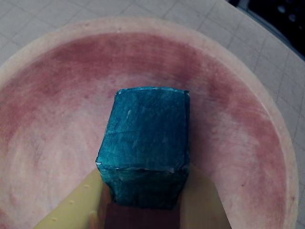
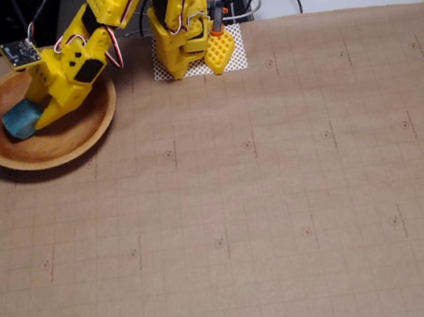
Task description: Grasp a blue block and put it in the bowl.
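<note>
Gripper point(image 2: 30, 120) clamps the block point(image 2: 19, 119) over the bowl point(image 2: 72, 149), toward its nine o'clock side, positioned for release inside the rim.

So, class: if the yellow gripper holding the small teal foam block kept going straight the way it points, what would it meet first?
Most likely the orange-brown inside of the round wooden bowl, just beyond the teal block in the gripper; the remaining gap is unclear.
</note>
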You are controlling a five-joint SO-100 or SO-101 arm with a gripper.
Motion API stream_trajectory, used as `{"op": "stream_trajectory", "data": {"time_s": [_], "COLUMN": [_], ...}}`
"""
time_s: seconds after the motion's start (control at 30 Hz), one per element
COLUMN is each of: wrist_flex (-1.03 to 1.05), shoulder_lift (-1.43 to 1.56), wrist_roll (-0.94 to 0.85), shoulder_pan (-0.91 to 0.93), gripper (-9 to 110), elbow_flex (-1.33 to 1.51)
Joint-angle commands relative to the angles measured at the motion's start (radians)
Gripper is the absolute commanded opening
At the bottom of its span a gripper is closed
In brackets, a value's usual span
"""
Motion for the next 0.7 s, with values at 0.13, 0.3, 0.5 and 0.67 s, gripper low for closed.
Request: {"op": "stream_trajectory", "data": {"time_s": [0.13,0.3,0.5,0.67], "wrist_flex": [-0.008,-0.008,-0.008,-0.008], "shoulder_lift": [0.021,0.020,0.018,0.009], "wrist_roll": [-0.040,-0.044,-0.046,-0.044], "shoulder_pan": [0.003,-0.002,-0.067,-0.132], "gripper": [-3,-3,-3,-3], "elbow_flex": [0.009,0.009,0.011,0.012]}}
